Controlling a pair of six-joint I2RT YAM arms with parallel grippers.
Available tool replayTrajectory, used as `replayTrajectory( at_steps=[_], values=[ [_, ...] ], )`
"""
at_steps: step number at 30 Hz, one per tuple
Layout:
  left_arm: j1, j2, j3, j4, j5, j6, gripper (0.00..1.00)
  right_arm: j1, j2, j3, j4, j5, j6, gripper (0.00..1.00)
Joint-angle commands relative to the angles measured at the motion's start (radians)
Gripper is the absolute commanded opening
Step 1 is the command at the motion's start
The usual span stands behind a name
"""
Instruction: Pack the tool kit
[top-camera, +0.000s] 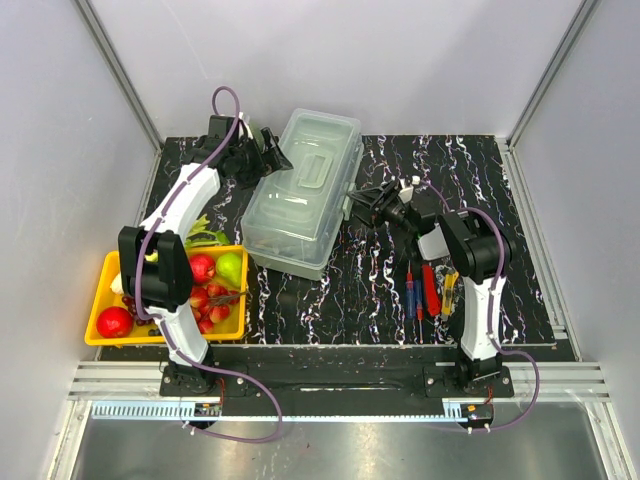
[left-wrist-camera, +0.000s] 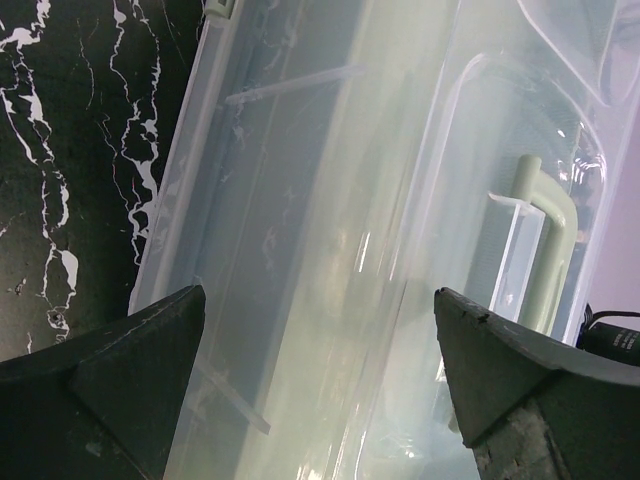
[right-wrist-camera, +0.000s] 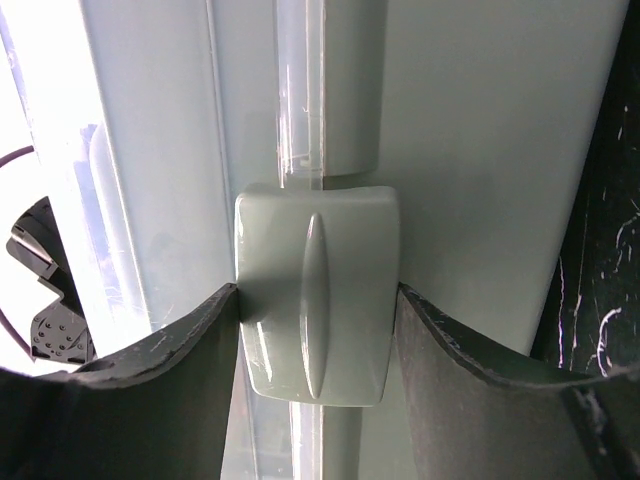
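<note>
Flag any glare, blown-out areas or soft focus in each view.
Top external: evenly lit, sharp, mild sheen on the toolbox lid. Left wrist: toolbox fills the frame with washed, pale highlights; left fingers dark at the bottom corners. Right wrist: left edge blown out white; latch sharp with a soft sheen; right fingers beside it underexposed.

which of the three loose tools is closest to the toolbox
The thin blue-and-red tool, leftmost of the three; the thicker red tool and the yellow one lie farther from the toolbox.
</note>
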Motion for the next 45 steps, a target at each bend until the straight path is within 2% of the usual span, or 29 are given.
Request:
replayTrajectory(
  at_steps=[1,7,14,23,26,28,30,34,38,45],
  values=[
    [-0.004,0.026,0.003,-0.165,-0.098,0.052,0.99,-0.006,-0.106,-0.033,0.323,0.01,0.033,0.54],
    [-0.004,-0.016,0.036,-0.178,-0.151,0.081,0.99,-0.012,-0.118,-0.033,0.325,-0.085,-0.059,0.54],
    [-0.005,-0.02,0.044,-0.184,-0.124,0.087,0.99,-0.014,-0.169,-0.024,0.326,-0.208,-0.136,0.55],
    [-0.005,-0.054,0.061,-0.187,-0.099,0.087,0.99,-0.012,-0.192,0.03,0.323,-0.254,-0.098,0.54],
    [-0.007,-0.073,0.062,-0.184,-0.099,0.089,0.99,-0.011,-0.176,0.043,0.323,-0.199,-0.017,0.64],
    [-0.008,-0.077,0.061,-0.184,-0.099,0.093,0.99,-0.009,-0.167,0.037,0.323,-0.137,0.034,0.77],
    [-0.01,-0.077,0.055,-0.184,-0.096,0.093,0.99,-0.011,-0.161,0.037,0.323,-0.114,0.065,0.84],
    [-0.018,-0.077,0.049,-0.184,-0.096,0.106,0.99,-0.008,-0.182,0.031,0.323,-0.102,0.049,0.89],
    [-0.021,-0.07,0.062,-0.184,-0.101,0.109,0.99,-0.009,-0.183,-0.004,0.32,-0.073,0.065,0.99],
    [-0.021,-0.076,0.067,-0.185,-0.125,0.124,0.99,-0.026,-0.187,-0.137,0.265,-0.018,0.039,0.99]
  ],
)
